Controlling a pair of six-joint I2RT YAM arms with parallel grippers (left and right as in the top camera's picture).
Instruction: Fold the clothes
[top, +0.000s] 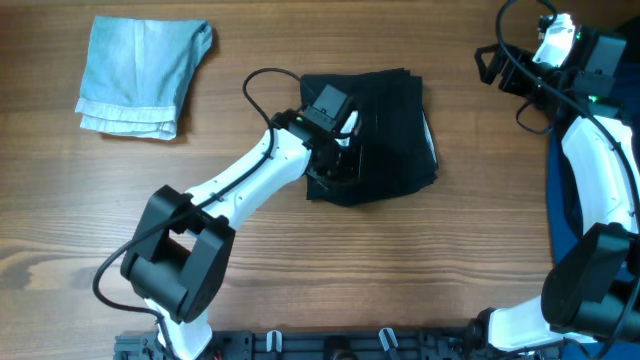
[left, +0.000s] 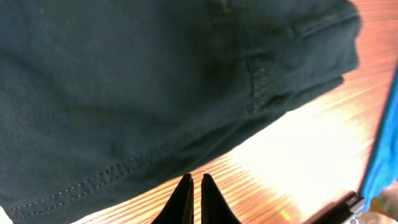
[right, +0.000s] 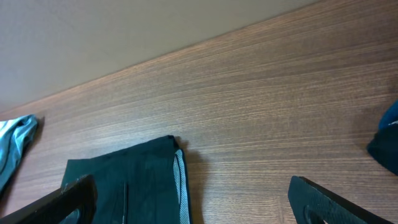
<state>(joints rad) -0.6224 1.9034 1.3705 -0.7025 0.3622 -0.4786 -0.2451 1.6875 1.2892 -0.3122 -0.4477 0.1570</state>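
Note:
The black shorts (top: 385, 125) lie folded on the table's middle. My left gripper (top: 340, 158) rests over their left front part. In the left wrist view its fingers (left: 194, 190) are shut with nothing between them, over bare wood just off the shorts' stitched hem (left: 155, 81). My right gripper (top: 490, 65) is raised at the far right, away from the cloth. In the right wrist view it (right: 189, 186) is wide open and empty, and the shorts (right: 118, 186) show below with their white inner strip (right: 180, 180).
A folded pale blue garment (top: 145, 75) lies at the back left. Navy blue cloth (top: 560, 200) hangs at the table's right edge under the right arm; it also shows in the left wrist view (left: 385, 143). Wooden tabletop (top: 420, 270) lies in front.

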